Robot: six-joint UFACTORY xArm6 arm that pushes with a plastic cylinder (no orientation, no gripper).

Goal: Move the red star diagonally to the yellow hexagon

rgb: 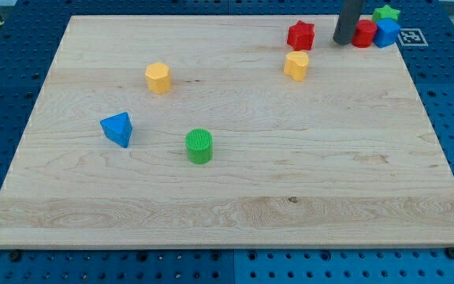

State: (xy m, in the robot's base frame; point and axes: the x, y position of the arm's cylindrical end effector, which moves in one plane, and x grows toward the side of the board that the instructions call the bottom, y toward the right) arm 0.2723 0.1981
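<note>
My tip [343,42] is a plain dark rod, so there is no gripper to open or close. It rests on the wooden surface [235,197] near the view's top right. The red star [300,35] sits just to its left, not touching. Just below the star is a yellow block [295,65]. The yellow hexagon [158,78] is far off to the left and a bit lower. I think my tip stands on the star's right so it can push it left. Just right of my tip huddle a red block [364,33], a blue block [387,33] and a green star [385,13].
</note>
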